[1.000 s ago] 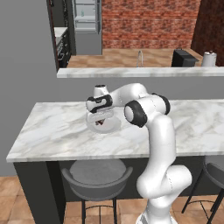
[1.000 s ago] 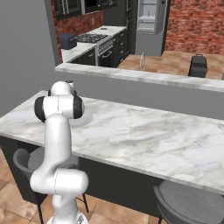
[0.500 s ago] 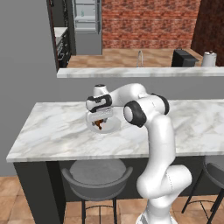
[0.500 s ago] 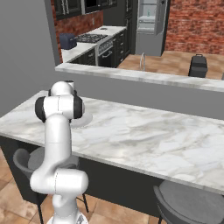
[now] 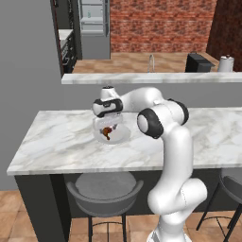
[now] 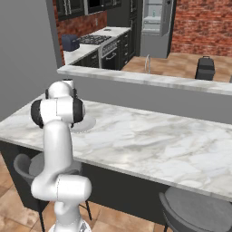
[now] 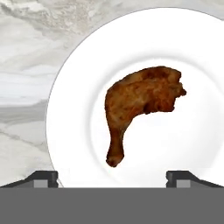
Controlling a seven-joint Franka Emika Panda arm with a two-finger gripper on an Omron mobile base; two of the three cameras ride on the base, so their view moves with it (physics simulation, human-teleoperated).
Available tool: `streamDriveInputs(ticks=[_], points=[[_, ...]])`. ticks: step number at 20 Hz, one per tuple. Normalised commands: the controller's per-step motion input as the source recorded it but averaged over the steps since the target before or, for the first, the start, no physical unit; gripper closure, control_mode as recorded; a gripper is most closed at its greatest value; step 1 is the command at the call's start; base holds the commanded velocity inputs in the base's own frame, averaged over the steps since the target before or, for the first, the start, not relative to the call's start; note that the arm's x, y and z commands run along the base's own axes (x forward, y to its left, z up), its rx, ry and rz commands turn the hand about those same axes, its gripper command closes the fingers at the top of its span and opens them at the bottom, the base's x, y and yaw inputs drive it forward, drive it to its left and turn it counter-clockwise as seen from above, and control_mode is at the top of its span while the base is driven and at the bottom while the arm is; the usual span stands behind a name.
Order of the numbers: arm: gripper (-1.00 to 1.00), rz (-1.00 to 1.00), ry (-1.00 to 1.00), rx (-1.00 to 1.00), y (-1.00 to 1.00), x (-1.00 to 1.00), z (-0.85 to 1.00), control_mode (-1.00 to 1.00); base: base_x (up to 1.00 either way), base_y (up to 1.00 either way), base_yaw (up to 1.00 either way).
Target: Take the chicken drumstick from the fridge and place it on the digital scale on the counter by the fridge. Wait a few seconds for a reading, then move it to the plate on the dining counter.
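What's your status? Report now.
End effector open above the plate. Chicken drumstick lying on plate, released. Nothing in the way.

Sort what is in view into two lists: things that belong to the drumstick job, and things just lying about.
Belongs to the job:
- reddish-brown chicken drumstick, lying on the plate
- round pale plate
- long white marble dining counter
- tall grey fridge, far back
- open gripper above the plate

Just lying about:
- round grey stools
- blue toaster
- black stove

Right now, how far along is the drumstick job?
Nearly done: the chicken drumstick lies on the plate on the dining counter. The hand hangs above it, open, holding nothing. Nothing visible is left except pulling away.
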Motion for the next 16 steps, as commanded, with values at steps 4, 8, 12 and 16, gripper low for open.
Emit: streamDriveInputs(ticks=[4,8,12,16], points=[[-1.0,0.0,0.0,0.04,-0.31,-1.0,0.59,-1.0,0.0,0.0,0.0],[-1.0,0.0,-0.01,0.09,-0.54,-1.0,0.55,-1.0,0.0,0.0,0.0],[-1.0,0.0,-0.01,0.09,-0.62,-1.0,0.52,-1.0,0.0,0.0,0.0],[-1.0,0.0,-0.01,0.06,-0.64,-1.0,0.52,-1.0,0.0,0.0,0.0]])
